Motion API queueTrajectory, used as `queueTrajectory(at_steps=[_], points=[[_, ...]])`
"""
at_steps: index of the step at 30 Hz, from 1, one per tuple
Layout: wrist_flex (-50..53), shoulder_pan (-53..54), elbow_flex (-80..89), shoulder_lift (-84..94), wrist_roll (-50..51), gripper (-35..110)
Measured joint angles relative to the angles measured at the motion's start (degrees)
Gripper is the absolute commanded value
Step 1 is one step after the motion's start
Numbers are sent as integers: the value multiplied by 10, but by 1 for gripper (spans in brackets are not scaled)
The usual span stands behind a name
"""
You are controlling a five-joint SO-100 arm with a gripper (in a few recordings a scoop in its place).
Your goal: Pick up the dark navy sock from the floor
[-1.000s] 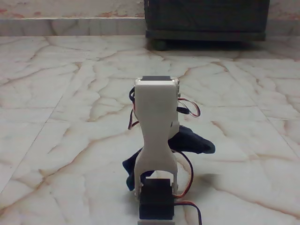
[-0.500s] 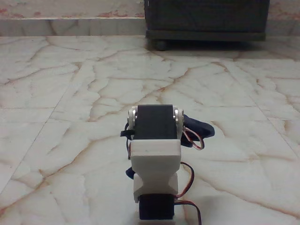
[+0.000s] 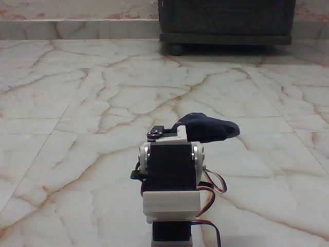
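The dark navy sock (image 3: 209,127) is bunched up and sticks out to the right from behind the top of my arm, and it looks raised off the floor (image 3: 77,103). My gripper (image 3: 180,129) sits just above the folded white and black arm, facing away from the camera. Its fingers are mostly hidden by the arm and the sock. The sock's left end meets the gripper, so it appears held there.
A dark cabinet (image 3: 226,20) on small feet stands at the back against the wall step. Red and black wires (image 3: 211,185) loop out on the arm's right side. Open marble tiles stretch left, right and ahead of the arm.
The arm has moved up and back toward the camera. The sock went from spread low behind the arm to bunched up higher at the gripper, to the right.
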Motion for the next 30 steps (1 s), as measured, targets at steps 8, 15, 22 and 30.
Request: queueTrajectory(at_steps=[8,15,22,30], points=[[-18,10,0,0,-20,0],[-29,10,0,0,-15,0],[-24,20,0,0,-14,0],[-25,24,0,0,-11,0]])
